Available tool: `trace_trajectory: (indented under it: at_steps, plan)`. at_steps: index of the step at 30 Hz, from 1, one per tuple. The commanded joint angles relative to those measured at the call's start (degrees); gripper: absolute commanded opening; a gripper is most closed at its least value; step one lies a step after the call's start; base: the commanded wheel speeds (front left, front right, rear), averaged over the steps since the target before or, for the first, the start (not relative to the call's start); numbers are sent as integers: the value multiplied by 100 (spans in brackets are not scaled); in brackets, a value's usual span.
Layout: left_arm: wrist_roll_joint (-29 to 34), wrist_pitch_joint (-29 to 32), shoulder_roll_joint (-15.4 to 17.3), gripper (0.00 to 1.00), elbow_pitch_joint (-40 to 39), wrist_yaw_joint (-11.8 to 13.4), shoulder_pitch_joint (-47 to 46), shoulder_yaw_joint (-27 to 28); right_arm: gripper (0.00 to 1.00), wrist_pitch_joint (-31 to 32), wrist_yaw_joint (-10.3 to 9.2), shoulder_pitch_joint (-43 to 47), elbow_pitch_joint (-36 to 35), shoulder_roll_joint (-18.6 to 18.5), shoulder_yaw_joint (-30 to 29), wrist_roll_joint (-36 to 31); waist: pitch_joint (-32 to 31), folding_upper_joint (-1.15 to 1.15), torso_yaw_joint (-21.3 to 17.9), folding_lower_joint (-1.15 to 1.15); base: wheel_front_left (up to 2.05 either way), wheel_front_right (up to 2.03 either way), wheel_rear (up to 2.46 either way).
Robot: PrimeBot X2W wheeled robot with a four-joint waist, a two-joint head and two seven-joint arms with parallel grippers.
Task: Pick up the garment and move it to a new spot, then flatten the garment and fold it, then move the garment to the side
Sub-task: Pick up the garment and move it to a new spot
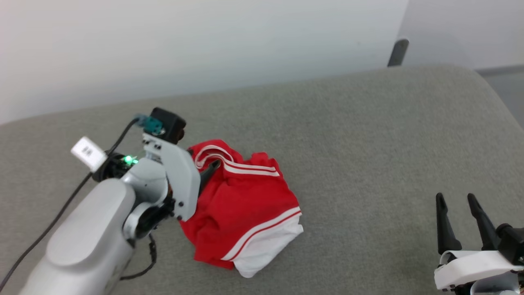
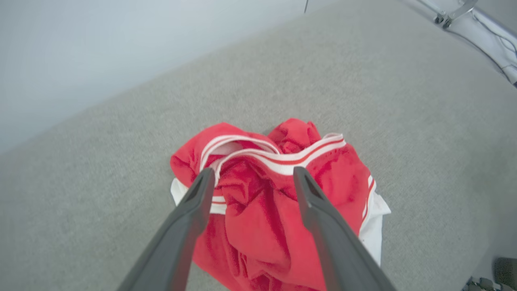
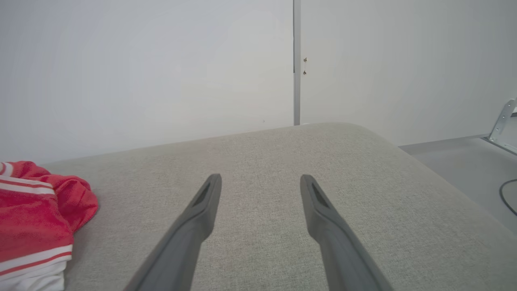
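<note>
You'll find the crumpled red-and-white jersey T-shirt (image 1: 245,205) left of centre on the grey fabric surface (image 1: 368,143). Your left gripper (image 2: 253,171) hangs over it, fingers spread. Your right gripper (image 1: 455,198) is near right, also spread.

surface (image 1: 368,135): grey woven fabric, rounded far-right corner | lying on it: garment (image 1: 241,205) — crumpled red-and-white heap | place: left of the middle, well apart from the right edge
</note>
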Motion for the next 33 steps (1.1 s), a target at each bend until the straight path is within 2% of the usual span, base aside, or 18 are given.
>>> trace_trajectory:
  at_steps: [1, 12, 19, 27, 33]
  plan:
    - [1, -102, 55, 100, -82, 34, 144, 45, 100, 9, 2, 59, -21, -34, 31, 15, -237, 0, 196, 0, 0, 0, 0]
    - [128, -1947, 628, 100, -1022, 285, 1361, 756, 100, 16, 2, 291, -47, -113, 249, 110, -627, 0, 524, 0, 0, 0, 0]
    - [141, -3216, 803, 100, -1216, 442, 2275, 1227, 100, -6, 2, 451, -58, -125, 276, 124, -768, 0, 659, 0, 0, 0, 0]
    - [56, -4110, 813, 100, -1246, 660, 3295, 1545, 100, -49, 2, 608, -100, -181, 210, 164, -889, 0, 772, 0, 0, 0, 0]
    - [-2, -4492, 740, 100, -1227, 666, 3746, 1795, 100, -74, 2, 760, -171, -189, 38, 148, -926, 0, 892, 0, 0, 0, 0]
